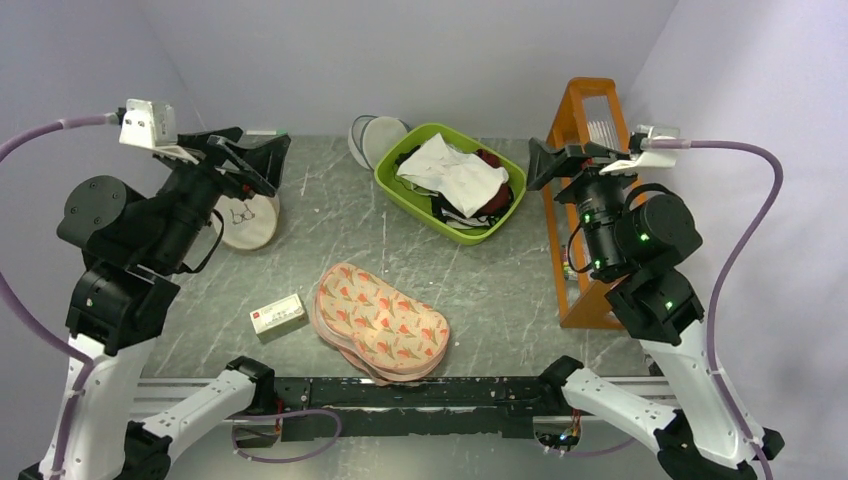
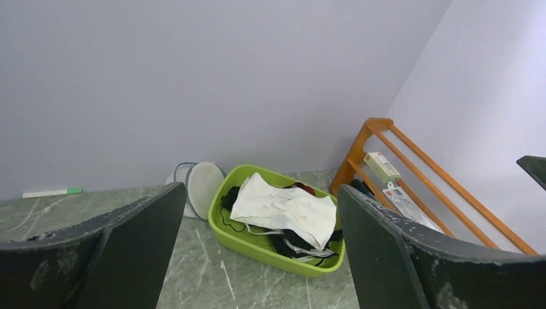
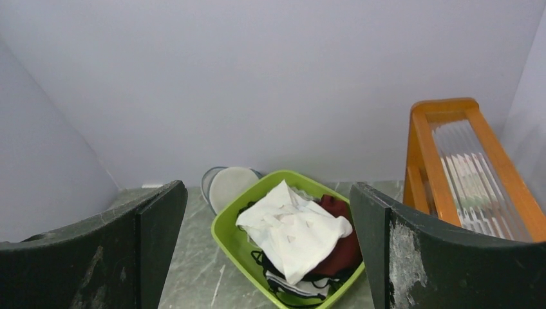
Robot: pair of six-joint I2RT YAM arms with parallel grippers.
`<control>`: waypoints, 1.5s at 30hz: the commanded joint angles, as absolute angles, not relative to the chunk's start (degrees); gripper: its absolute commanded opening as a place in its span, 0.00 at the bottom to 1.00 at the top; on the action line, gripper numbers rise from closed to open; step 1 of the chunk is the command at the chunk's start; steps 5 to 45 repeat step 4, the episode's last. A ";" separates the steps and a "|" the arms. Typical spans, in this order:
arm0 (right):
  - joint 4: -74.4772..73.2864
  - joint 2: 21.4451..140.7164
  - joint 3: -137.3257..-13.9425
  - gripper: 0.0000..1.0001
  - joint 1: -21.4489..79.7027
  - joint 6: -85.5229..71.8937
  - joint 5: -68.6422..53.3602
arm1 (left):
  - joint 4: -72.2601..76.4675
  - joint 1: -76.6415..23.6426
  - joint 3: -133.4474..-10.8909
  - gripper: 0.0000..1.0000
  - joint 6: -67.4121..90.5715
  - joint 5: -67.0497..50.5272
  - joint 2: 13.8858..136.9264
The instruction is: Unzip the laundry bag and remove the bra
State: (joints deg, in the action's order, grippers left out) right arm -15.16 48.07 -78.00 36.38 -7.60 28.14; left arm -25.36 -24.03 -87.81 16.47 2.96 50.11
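The peach-pink flower-print laundry bag (image 1: 380, 322) lies flat on the table near the front edge, between the two arm bases. It looks closed and I see no zip pull. The bra is hidden; no cream-white garment lies beside the bag. My left gripper (image 1: 262, 158) is open and empty, raised at the back left, far from the bag; its wrist view (image 2: 261, 193) faces the basket. My right gripper (image 1: 552, 160) is open and empty, raised at the back right by the rack; its wrist view (image 3: 267, 187) also faces the basket.
A green basket (image 1: 392, 192) holds a white cloth (image 1: 455, 172), a dark red garment (image 3: 338, 248) and black items. A round white mesh pouch (image 1: 375, 135) stands to the left of it. There is an orange rack (image 1: 580, 120) at right, a round beige pouch (image 1: 248, 220) at left and a small box (image 1: 278, 317) beside the bag.
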 commanded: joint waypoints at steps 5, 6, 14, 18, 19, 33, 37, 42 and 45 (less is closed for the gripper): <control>-19.89 47.96 -78.57 1.00 36.22 -9.61 31.72 | -27.51 -23.47 -88.79 0.99 15.90 4.55 50.38; -19.89 47.96 -78.57 1.00 36.22 -9.61 31.72 | -27.51 -23.47 -88.79 0.99 15.90 4.55 50.38; -19.89 47.96 -78.57 1.00 36.22 -9.61 31.72 | -27.51 -23.47 -88.79 0.99 15.90 4.55 50.38; -19.89 47.96 -78.57 1.00 36.22 -9.61 31.72 | -27.51 -23.47 -88.79 0.99 15.90 4.55 50.38; -19.89 47.96 -78.57 1.00 36.22 -9.61 31.72 | -27.51 -23.47 -88.79 0.99 15.90 4.55 50.38; -19.89 47.96 -78.57 1.00 36.22 -9.61 31.72 | -27.51 -23.47 -88.79 0.99 15.90 4.55 50.38; -19.89 47.96 -78.57 1.00 36.22 -9.61 31.72 | -27.51 -23.47 -88.79 0.99 15.90 4.55 50.38; -19.89 47.96 -78.57 1.00 36.22 -9.61 31.72 | -27.51 -23.47 -88.79 0.99 15.90 4.55 50.38; -19.89 47.96 -78.57 1.00 36.22 -9.61 31.72 | -27.51 -23.47 -88.79 0.99 15.90 4.55 50.38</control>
